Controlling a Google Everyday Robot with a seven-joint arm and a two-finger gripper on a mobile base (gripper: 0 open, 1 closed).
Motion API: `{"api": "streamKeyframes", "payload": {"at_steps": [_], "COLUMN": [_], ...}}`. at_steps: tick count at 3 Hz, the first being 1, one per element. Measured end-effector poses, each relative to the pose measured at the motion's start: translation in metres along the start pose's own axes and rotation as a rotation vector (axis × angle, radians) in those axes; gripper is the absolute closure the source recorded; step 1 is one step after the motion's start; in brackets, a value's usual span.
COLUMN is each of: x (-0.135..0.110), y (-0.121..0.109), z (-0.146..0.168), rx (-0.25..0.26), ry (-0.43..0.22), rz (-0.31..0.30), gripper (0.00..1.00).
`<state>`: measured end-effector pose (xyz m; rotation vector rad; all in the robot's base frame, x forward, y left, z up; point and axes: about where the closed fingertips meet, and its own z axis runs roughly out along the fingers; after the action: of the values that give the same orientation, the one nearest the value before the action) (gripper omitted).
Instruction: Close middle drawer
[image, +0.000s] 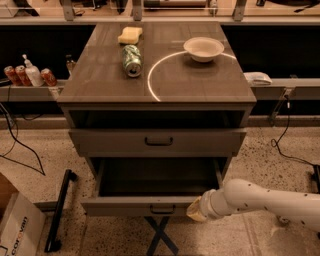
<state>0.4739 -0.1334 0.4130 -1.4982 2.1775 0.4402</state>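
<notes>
The middle drawer (135, 205) is pulled far out below the tabletop; its bare box is empty and its flat front has a small dark bar handle (162, 209). My gripper (196, 209), the tan tip of a white arm reaching in from the right, is at the right end of that drawer front, at the front's own height and touching or nearly touching it. The top drawer (157, 142) above stands slightly out. The lowest drawer is hidden.
On the tabletop (100, 82) lie a crushed can (132, 60), a yellow sponge (130, 35) and a white bowl (203, 48). A black bar (60, 210) and a cardboard box (17, 225) lie on the floor at the left. A dark tape X is on the floor below the drawer.
</notes>
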Motion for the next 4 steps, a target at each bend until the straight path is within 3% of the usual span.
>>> {"api": "streamKeyframes", "payload": {"at_steps": [2, 3, 4], "x": [-0.003, -0.013, -0.016], "y": [-0.016, -0.038, -0.046], "z": [0.000, 0.019, 0.024], "rx": [0.070, 0.148, 0.161], "ry": [-0.012, -0.052, -0.065], "rz": [0.007, -0.033, -0.043], "gripper": [1.00, 1.00, 1.00]}}
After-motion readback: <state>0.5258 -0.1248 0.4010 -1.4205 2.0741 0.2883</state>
